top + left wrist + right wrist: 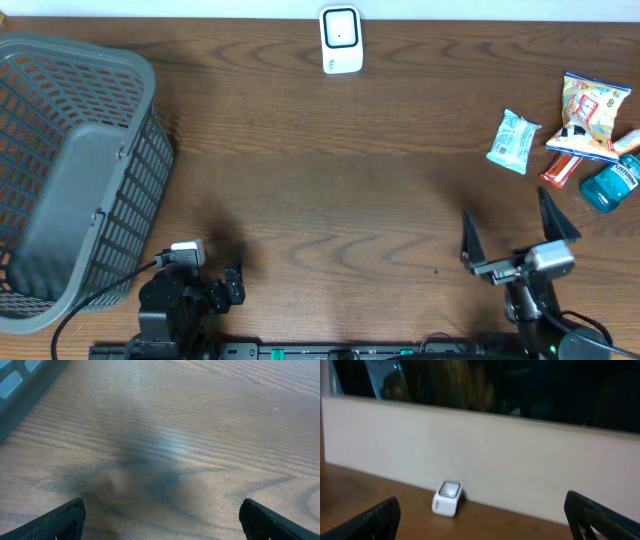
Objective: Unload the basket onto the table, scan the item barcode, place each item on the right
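1. The left hand (160, 519) hung open at the near left, its two dark fingertips spread wide over the bare brown wood-grain worktop (320, 180).
2. The right hand (505, 222) was also open and empty, at the near right, with its camera facing the far edge.
3. The items lay at the far right, apart from both hands: a pale green packet (514, 141), a yellow snack bag (590, 112), a red tube (558, 173) against the bag, and a blue bottle (610, 184) just beside the tube.
4. A small white barcode scanner (340, 40) stood at the far centre edge.
5. A grey slatted plastic basket (70, 170) sat on the left.
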Controlling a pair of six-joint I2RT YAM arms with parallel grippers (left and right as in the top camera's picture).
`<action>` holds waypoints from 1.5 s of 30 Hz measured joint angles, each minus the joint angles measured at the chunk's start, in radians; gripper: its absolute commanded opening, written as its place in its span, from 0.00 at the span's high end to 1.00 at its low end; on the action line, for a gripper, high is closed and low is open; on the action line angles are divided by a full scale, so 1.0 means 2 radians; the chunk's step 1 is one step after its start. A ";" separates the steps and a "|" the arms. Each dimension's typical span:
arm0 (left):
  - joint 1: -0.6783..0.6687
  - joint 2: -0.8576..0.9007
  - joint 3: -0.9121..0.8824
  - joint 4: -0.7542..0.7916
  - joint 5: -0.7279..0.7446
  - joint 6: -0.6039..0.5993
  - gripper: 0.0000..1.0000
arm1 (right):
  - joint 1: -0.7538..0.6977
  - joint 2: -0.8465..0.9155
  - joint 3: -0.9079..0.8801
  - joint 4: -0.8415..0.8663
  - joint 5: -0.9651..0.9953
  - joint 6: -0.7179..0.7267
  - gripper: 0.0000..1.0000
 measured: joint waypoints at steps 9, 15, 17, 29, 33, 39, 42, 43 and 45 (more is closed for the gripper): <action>0.000 0.000 0.000 0.000 0.000 0.000 0.02 | 0.000 -0.001 -0.086 0.042 0.006 0.000 0.01; 0.000 0.000 0.000 0.000 0.000 0.000 0.02 | 0.000 -0.002 -0.121 0.042 0.017 0.000 0.01; 0.000 0.000 0.000 0.000 0.000 0.000 0.02 | 0.000 -0.002 -0.127 0.036 0.020 0.000 0.01; 0.000 0.000 0.000 0.000 0.000 0.000 0.02 | 0.000 -0.002 -0.133 -0.027 0.027 0.000 0.01; 0.000 0.000 0.000 0.000 0.000 0.000 0.02 | 0.000 -0.002 -0.133 -0.027 0.028 0.000 0.01; 0.000 0.000 0.000 0.000 0.000 0.000 0.02 | 0.000 -0.002 -0.133 -0.027 0.028 0.000 0.01; 0.000 0.000 0.000 0.000 0.000 0.000 0.02 | 0.000 -0.002 -0.133 -0.027 0.028 0.000 0.01; 0.000 0.000 0.000 0.000 0.000 0.000 0.02 | 0.000 -0.002 -0.133 -0.027 0.028 0.000 0.01; 0.000 0.000 0.000 0.000 0.000 0.000 0.02 | 0.000 -0.002 -0.133 -0.027 0.028 0.000 0.01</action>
